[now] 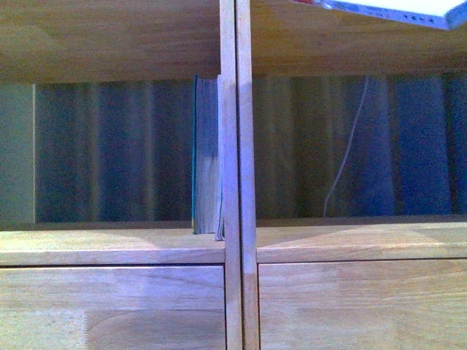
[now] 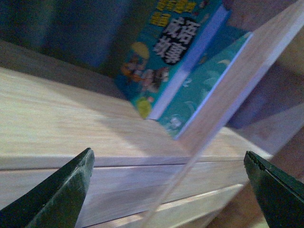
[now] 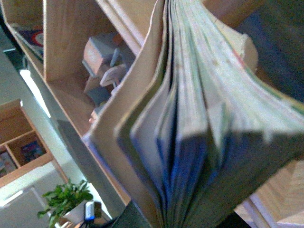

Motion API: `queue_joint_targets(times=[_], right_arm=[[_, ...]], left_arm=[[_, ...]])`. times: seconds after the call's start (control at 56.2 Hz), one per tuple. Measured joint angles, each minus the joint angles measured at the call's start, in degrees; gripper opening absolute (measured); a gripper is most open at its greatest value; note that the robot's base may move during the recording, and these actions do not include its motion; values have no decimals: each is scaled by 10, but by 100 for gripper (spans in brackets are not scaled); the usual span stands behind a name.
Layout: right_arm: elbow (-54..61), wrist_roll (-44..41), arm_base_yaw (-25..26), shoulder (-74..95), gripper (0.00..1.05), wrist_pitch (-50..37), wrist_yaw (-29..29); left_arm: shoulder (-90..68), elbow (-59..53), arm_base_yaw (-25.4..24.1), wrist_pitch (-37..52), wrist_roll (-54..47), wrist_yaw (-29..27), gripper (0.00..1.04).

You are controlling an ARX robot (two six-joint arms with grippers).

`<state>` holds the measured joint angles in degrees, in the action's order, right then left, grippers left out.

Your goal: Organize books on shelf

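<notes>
The light-wood shelf fills the front view, with its doubled central upright in the middle. The teal-green book stands upright in the left compartment, against the upright. In the left wrist view its teal cover leans on the upright. My left gripper is open and empty, in front of the shelf board and short of the book. The whitish paperback fills the right wrist view with its pages fanned. My right gripper is shut on it and mostly hidden. The paperback's edge shows at the top right of the front view.
Plain wooden drawer fronts lie below the shelf board. A white cable hangs behind the open-backed right compartment. In the right wrist view, grey objects sit in another compartment and a green plant stands further off.
</notes>
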<state>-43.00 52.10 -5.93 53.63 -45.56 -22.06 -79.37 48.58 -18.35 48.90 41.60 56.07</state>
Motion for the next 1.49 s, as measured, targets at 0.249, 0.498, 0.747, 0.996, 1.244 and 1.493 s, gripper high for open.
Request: queue_joint_targets(times=[0.249, 0.498, 0.747, 0.996, 1.244, 1.493], right_arm=[[-28, 9, -49, 114, 7, -58, 26], [-55, 10, -109, 152, 7, -69, 48], [-68, 1, -177, 163, 7, -67, 49], [-26, -23, -217, 127, 7, -82, 58], [-16, -35, -220, 124, 7, -85, 51], [-21, -19, -193, 133, 7, -88, 49]], left_arm=[[-57, 144, 117, -44, 153, -4, 97], [-66, 197, 211, -57, 163, -26, 97], [-74, 215, 251, -34, 191, -54, 97], [-49, 181, 262, 24, 221, -43, 97], [-27, 153, 281, 77, 236, -18, 97], [-25, 144, 286, 65, 222, -21, 97]])
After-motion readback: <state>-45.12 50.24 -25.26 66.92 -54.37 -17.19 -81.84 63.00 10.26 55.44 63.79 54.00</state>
